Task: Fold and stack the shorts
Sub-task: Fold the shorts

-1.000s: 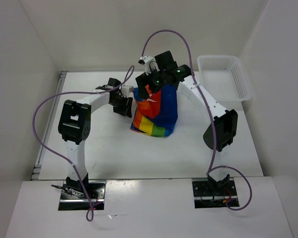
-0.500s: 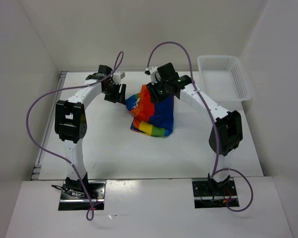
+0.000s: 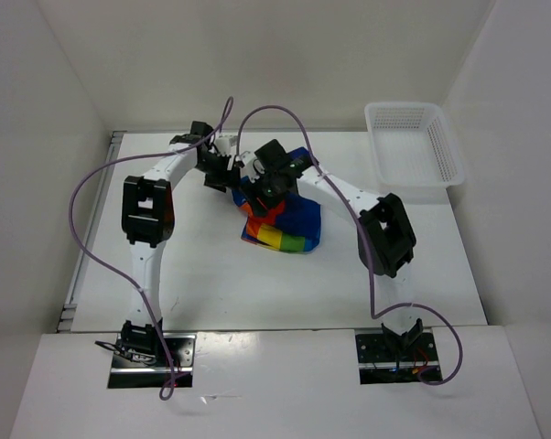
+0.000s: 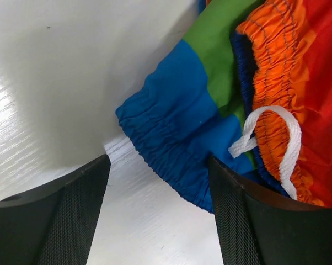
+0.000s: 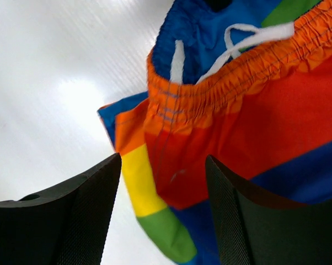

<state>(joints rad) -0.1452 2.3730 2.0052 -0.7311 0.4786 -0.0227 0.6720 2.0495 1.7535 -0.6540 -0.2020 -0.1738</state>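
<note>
Fingers (image 4: pixel 67 221) of my left gripper (image 4: pixel 158 182) stood wide apart with nothing clamped between them. In the gap, just past the tips, lay a gathered blue hem of the shorts (image 4: pixel 182 105), bunched on the white table (image 4: pixel 50 66). To the right of that hem the cloth ran into green, then into the puckered orange waistband (image 4: pixel 273 61), with a loop of white drawstring (image 4: pixel 273 135) lying across it near my right-hand finger. Whether either pad touched the fabric, I could not tell.

My right gripper (image 5: pixel 161 176) was spread a little less wide and likewise held nothing. Between its fingers I looked down on the red panel below the waistband, and the band curved across the upper part of the view. The blue inside of the shorts and the white cord showed beyond it. Orange, yellow and green stripes stepped down toward the left finger. Again I could not make out any contact.

From above, both of my wrists met over the far left part of the garment, the left gripper at its left edge and the right one over its top. The shorts lay as a crumpled heap near the middle of the table, yellow and green stripes at the near edge and dark blue on the right. A white mesh basket (image 3: pixel 413 146) sat well apart at the far right corner.
</note>
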